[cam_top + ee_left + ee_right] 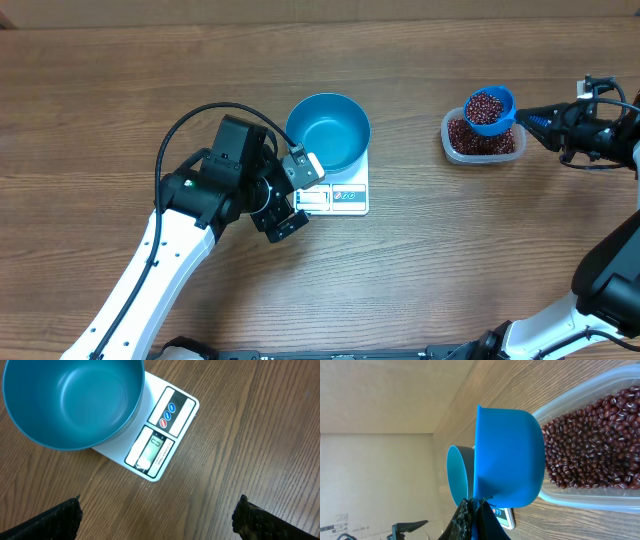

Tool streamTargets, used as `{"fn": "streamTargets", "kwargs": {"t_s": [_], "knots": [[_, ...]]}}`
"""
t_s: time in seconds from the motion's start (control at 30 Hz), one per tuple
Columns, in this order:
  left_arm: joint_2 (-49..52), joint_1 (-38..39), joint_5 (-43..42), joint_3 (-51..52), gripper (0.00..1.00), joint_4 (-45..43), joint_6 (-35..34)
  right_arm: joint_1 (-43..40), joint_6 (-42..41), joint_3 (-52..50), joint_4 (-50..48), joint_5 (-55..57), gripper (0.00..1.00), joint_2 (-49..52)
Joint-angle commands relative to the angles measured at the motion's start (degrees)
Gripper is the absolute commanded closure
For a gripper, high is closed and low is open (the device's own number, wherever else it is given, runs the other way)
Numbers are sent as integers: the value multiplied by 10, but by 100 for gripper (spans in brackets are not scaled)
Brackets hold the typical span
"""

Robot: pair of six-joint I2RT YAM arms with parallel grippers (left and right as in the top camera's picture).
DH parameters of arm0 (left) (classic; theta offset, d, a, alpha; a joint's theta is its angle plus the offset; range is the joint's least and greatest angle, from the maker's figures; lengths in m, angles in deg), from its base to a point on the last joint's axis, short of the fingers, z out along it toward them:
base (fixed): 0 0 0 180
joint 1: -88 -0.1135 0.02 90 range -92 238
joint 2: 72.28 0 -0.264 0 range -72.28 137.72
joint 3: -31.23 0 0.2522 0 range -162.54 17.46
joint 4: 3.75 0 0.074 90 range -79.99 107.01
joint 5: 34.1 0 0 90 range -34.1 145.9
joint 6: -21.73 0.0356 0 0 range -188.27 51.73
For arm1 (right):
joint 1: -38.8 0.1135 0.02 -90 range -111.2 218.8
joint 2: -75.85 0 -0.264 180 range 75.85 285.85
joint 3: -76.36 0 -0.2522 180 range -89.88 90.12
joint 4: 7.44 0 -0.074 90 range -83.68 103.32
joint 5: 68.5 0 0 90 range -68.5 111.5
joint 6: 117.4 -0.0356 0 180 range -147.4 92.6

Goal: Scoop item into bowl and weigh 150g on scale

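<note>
Wood-grain brown worktop [450,250] fills the overhead view. The left hand [296,193] hangs with its jaws spread wide beside the display edge of the white scale [350,196], gripping nothing. The right hand [540,120] is clamped on the handle of a blue scoop [508,112] heaped with red-brown beans [486,106]. The scoop is held over a clear plastic tub [515,150] that carries more of them, well apart from the scale. The teal bowl [328,130] stands on the scale and covers most of it. From the left wrist, two dark fingertips [55,519] sit at the bottom corners, far apart, with bare worktop between them. Above them the bowl shows its smooth inner floor. This view most clearly shows the scale's pale display [154,450] and its row of round buttons [168,414], two blue and one red. What the display reads cannot be told. From the right wrist, the scoop's blue outer wall fills the middle, its handle pinched between the dark fingers at the bottom edge. The bean-filled tub lies behind it and the bowl further back. Only here does the room appear: a plain beige wall [375,405] beyond the worktop's edge.
</note>
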Motion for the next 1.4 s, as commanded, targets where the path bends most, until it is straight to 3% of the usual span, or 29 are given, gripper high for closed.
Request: {"fn": "streamTargets", "kwargs": {"t_s": [0.0, 0.57, 0.9, 1.37], "knots": [[3, -2, -5, 3, 0, -2, 11, 2, -1, -3, 0, -17, 96, 2], [3, -2, -5, 3, 1, -2, 11, 21, -28, 35, -3, -83, 96, 2], [3, -2, -5, 3, 1, -2, 11, 144, -94, 173, -1, -54, 96, 2], [3, -2, -5, 3, 1, -2, 11, 275, -122, 197, -1, 37, 96, 2]]}}
